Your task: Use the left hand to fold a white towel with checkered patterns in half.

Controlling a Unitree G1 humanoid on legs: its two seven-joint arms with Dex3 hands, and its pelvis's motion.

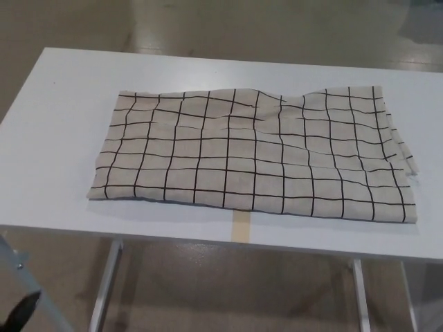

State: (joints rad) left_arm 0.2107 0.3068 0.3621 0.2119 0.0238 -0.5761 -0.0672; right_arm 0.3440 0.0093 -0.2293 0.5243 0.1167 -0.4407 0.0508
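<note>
Left hand mostly cut off at bottom-left corner.
</note>
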